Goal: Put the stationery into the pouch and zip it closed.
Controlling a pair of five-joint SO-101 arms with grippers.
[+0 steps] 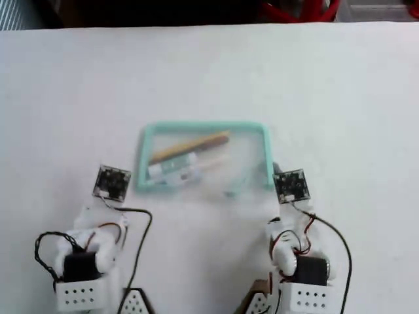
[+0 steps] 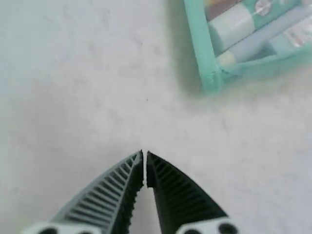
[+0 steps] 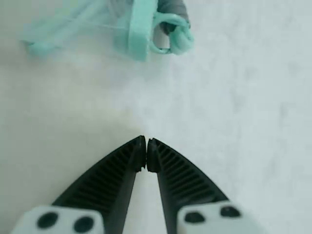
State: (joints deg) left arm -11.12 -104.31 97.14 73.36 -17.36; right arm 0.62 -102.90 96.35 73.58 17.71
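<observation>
A clear pouch [image 1: 204, 157] with a mint-green border lies flat on the white table [image 1: 209, 72]. Inside it I see a yellow-brown pencil [image 1: 190, 147] and pale tube-shaped stationery [image 1: 173, 171]. The left wrist view shows the pouch's corner [image 2: 209, 73] with the stationery [image 2: 243, 29] behind it. The right wrist view shows the opposite corner and a mint zip pull ring [image 3: 175, 39]. My left gripper [image 2: 144, 158] is shut and empty, short of the pouch's near left corner. My right gripper [image 3: 146, 146] is shut and empty, just short of the near right corner.
Both arm bases with their cables sit at the table's near edge [image 1: 85, 275] [image 1: 301, 275]. Dark clutter and something red [image 1: 298, 10] lie beyond the far edge.
</observation>
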